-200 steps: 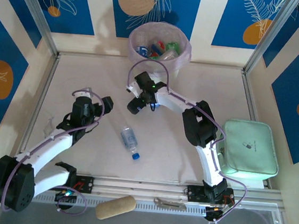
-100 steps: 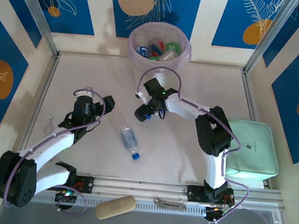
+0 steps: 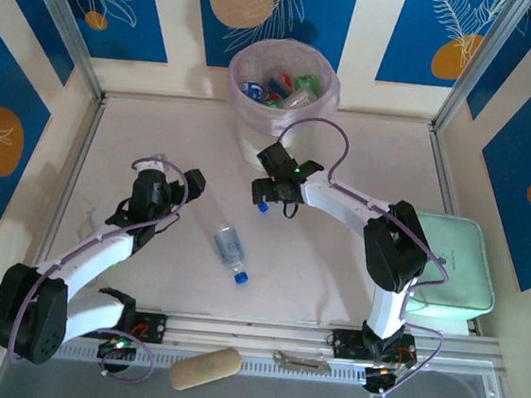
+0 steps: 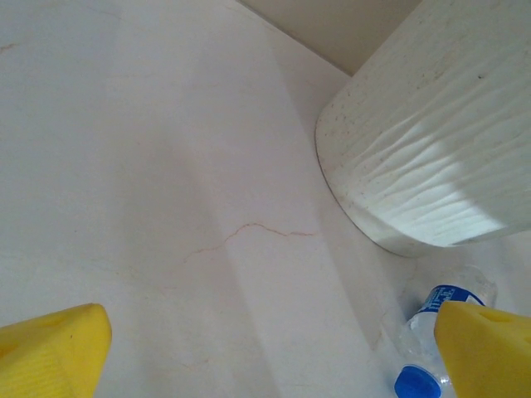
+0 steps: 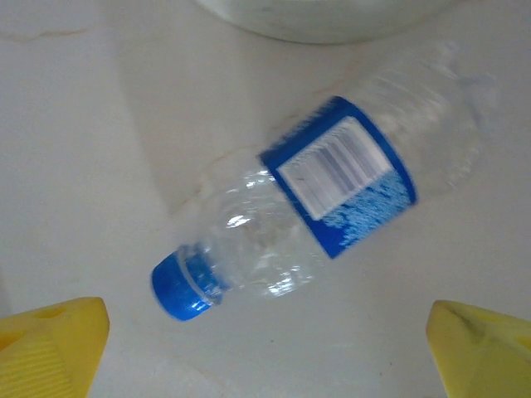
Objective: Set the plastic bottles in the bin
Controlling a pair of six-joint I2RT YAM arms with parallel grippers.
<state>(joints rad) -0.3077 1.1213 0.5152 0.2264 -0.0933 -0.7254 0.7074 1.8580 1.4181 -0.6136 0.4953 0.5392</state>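
Over the last second the right arm has stretched out, its elbow swinging toward 3 o'clock to the left edge of the green tray (image 3: 447,275). The right hand (image 3: 270,200) has slid from 7 o'clock of the bin (image 3: 332,92) to just off its foot at 6 o'clock. Its yellow fingers (image 5: 50,348) stand wide apart and grip nothing. A clear blue-capped bottle (image 5: 332,199) lies untouched on the table (image 3: 335,263) beneath them, with its cap toward 8 o'clock in the right wrist view.

The left arm has barely shifted. The left hand (image 3: 191,184) is also spread open and empty, aimed at 1 to 2 o'clock toward the bin's ribbed white wall. The same bottle shows at 5 o'clock of the left wrist view, just beside the bin's foot. A second bottle (image 3: 230,250) has stayed put at the table's centre, between the arms and apart from both hands. More bottles (image 3: 279,88) already lie inside the bin.

The bin stands at the 12 o'clock edge, against the back wall. The tray takes up the 3 to 4 o'clock edge. Open tabletop lies at 9 to 11 o'clock and from the centre toward 5 o'clock. Past the front rail at 6 o'clock lie a tan roll (image 3: 205,367) and a metal tool (image 3: 301,361).
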